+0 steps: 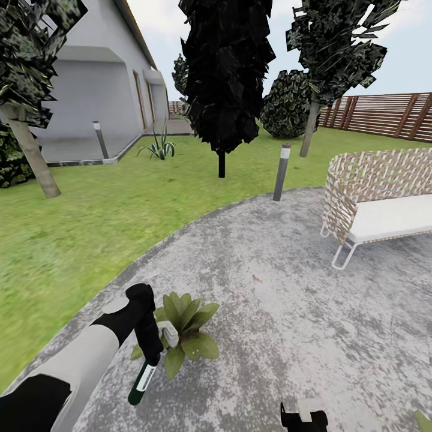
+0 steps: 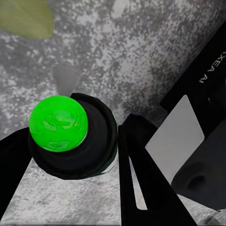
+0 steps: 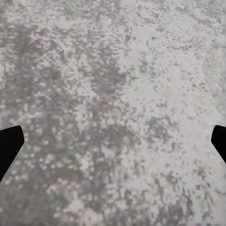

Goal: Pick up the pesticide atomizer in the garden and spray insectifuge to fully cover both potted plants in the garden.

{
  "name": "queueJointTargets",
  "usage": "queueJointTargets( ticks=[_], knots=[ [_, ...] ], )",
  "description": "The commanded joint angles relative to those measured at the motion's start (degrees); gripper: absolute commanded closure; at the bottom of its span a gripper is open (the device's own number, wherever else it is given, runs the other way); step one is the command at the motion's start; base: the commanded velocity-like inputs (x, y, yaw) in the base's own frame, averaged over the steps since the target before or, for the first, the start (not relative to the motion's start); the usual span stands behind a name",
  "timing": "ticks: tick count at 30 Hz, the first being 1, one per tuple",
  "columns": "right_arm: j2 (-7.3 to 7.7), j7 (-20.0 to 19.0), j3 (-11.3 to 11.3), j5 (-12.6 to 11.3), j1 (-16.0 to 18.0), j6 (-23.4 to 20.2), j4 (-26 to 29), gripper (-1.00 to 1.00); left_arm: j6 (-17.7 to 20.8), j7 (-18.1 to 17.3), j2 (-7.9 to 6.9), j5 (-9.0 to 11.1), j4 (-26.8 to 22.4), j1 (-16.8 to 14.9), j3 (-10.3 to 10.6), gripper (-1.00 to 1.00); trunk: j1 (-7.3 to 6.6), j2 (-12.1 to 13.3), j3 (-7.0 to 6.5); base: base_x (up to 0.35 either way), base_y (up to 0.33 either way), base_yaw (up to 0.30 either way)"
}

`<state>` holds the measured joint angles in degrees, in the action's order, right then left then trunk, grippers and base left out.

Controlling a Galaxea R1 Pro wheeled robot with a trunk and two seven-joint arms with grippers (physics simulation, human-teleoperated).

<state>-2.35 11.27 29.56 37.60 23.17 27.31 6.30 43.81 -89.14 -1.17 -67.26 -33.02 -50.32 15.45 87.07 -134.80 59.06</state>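
In the head view my left gripper (image 1: 151,351) is shut on the pesticide atomizer (image 1: 141,383), a slim dark-green bottle with a white label, its base pointing down and its green-tipped black top (image 1: 167,333) up. It hangs just left of a potted plant (image 1: 191,331), a low rosette of broad green leaves on the garden's grey paving (image 1: 282,312). The left wrist view looks along the bottle's bright green end (image 2: 59,123), held between dark fingers (image 2: 136,169). My right gripper (image 3: 113,143) is open over bare paving. The insectifuge is out of view.
A wicker seat (image 1: 381,201) with a white cushion stands at the right. Two grey bollard lights (image 1: 281,172) mark the paving edge. Lawn (image 1: 78,228), dark trees (image 1: 225,78), a house and a wooden fence lie beyond. A green leaf tip (image 1: 423,420) pokes in at the lower right corner.
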Motion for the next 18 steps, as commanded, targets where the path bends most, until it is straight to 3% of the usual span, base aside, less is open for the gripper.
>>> queueJointTargets(
  ticks=[1, 5, 12, 18],
  knots=[
    [-0.02, 0.33, 0.32, 0.62, 0.03, 0.11, -0.05, -1.00, 0.55, -0.45, -0.31, -0.53, -0.02, 0.15, 0.26, 1.00, -0.01, -0.02, 0.05, 0.000, 0.000, 0.000],
    [-0.02, 0.33, 0.32, 0.63, 0.03, 0.11, -0.06, -1.00, 0.37, -0.29, -0.69, -1.25, -0.18, 2.53, 0.37, 1.00, -0.01, -0.02, 0.05, 0.000, 0.000, 0.000],
    [-0.02, 0.33, 0.32, 0.63, 0.03, 0.11, -0.06, -1.00, 0.54, -0.33, 0.76, -1.36, -1.03, 2.86, 0.29, 1.00, -0.01, -0.02, 0.05, 0.000, 0.000, -0.017],
    [-0.02, 0.33, 0.32, 0.62, 0.03, 0.11, -0.06, -1.00, 0.58, -0.42, 1.44, -1.38, -1.08, 2.43, 0.33, 1.00, -0.01, -0.02, 0.05, 0.000, 0.000, -0.256]
  ],
)
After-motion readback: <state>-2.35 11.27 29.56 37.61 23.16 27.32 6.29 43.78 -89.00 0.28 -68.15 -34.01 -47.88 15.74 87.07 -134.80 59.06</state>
